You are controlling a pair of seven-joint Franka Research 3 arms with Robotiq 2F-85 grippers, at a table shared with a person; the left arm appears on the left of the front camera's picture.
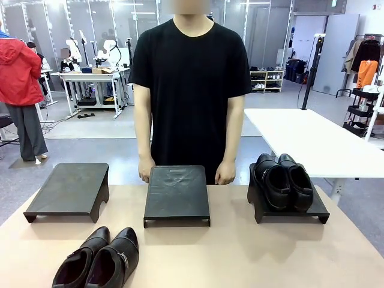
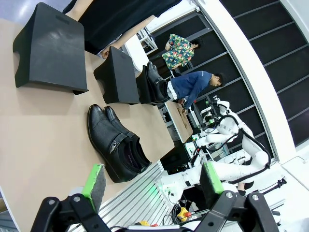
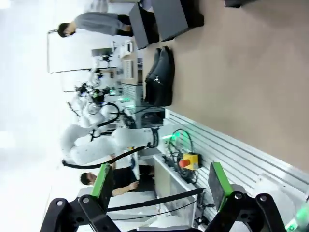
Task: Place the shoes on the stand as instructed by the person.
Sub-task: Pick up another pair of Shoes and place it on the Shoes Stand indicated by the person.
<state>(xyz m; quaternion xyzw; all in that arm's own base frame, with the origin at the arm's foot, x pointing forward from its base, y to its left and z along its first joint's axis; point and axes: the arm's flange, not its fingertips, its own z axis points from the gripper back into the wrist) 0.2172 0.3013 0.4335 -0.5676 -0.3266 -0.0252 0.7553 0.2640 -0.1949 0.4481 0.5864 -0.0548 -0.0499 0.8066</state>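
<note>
Black strapped pair (image 1: 114, 257) by table (image 1: 252, 252) front edge, room beside; L gripper (image 2: 152, 178), R gripper (image 3: 160, 179) wide.

One pair of shoes (image 2: 116, 142) lies on the counter (image 1: 240, 252) just ahead of the left hand (image 2: 152, 178). Beyond, in a row: nearest stand (image 2: 50, 48), middle stand (image 2: 118, 77) with the person (image 1: 192, 90) behind, farthest stand (image 1: 315, 211) carrying the other pair (image 1: 283, 180).

I'm driving from a robotics lab: just ahead of my right claw (image 3: 161, 182) sit a yellow emergency-stop box (image 3: 189, 162) and slotted aluminium rail (image 3: 231, 145); far beyond it, glass partitions (image 1: 102, 21) and a workbench (image 1: 90, 78).
</note>
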